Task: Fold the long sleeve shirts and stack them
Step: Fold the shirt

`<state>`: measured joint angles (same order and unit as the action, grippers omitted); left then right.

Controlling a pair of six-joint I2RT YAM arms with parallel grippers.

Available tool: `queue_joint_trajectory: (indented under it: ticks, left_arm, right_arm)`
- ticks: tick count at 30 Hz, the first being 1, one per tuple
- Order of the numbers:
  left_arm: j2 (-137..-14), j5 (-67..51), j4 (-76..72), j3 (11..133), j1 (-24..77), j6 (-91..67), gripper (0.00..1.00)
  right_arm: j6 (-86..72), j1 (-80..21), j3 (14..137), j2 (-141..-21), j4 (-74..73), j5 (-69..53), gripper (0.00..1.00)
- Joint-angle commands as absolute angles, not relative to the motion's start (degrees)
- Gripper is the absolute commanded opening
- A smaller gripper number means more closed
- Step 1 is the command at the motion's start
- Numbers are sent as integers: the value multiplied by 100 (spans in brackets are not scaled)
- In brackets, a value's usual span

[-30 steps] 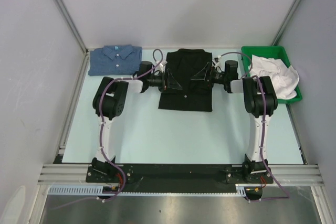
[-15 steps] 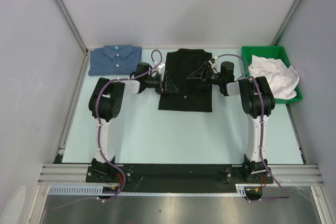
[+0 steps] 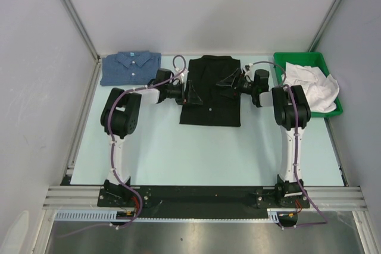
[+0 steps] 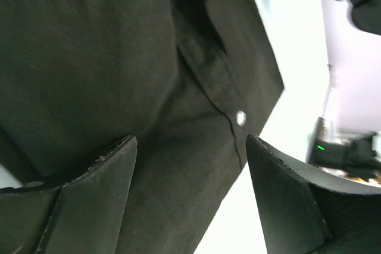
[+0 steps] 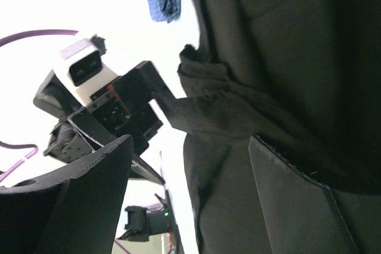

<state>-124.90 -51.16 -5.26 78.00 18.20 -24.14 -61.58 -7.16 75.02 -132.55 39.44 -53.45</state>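
While both arms reach over the far half of the pale table (image 3: 196,153), the large black collared button-up shirt (image 3: 210,96) lies folded into a rectangle at the table's middle. Its long axis runs near to far, with the collar toward the back wall and the hem toward the arm bases. A small pale button (image 4: 241,118) shows on its placket.

The left gripper (image 3: 191,92) sits at the shirt's left edge and the right gripper (image 3: 228,81) over its upper right part. Both have their jaws spread wide, with black cloth seen in the gap. Whether the fingers touch it I cannot tell.

The blue denim-like collared shirt (image 3: 131,66) lies folded in the far left corner, apart from the black one. Its collar also points to the back wall, and its longer side runs left to right.

At far right a green plastic tray (image 3: 280,62) holds a crumpled white cloth (image 3: 309,84), piled toward its right side.
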Motion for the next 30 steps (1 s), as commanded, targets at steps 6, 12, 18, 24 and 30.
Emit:
queue_joint_trajectory:
  ticks: [6,12,18,24,30]
  left_arm:
    - [-11996,-3761,-317,8753,2180,-1933,62]
    - [-11831,-5111,-562,8509,2180,-2065,52]
    - [-11286,-5844,-264,7604,2381,-2241,54]
    - [-11662,-5467,-526,7049,2532,-2767,63]
    - [-12173,-5194,-414,6610,1900,-2962,73]
  right_arm:
    - [-5774,-528,7313,-12990,3918,-5256,81]
    - [-5916,-571,7129,-12455,3965,-5721,64]
    - [-5328,-729,6111,-11357,2938,-5853,43]
    - [-4474,-906,5748,-11530,1680,-5696,39]
    - [-3554,-361,5950,-12251,213,-5266,36]
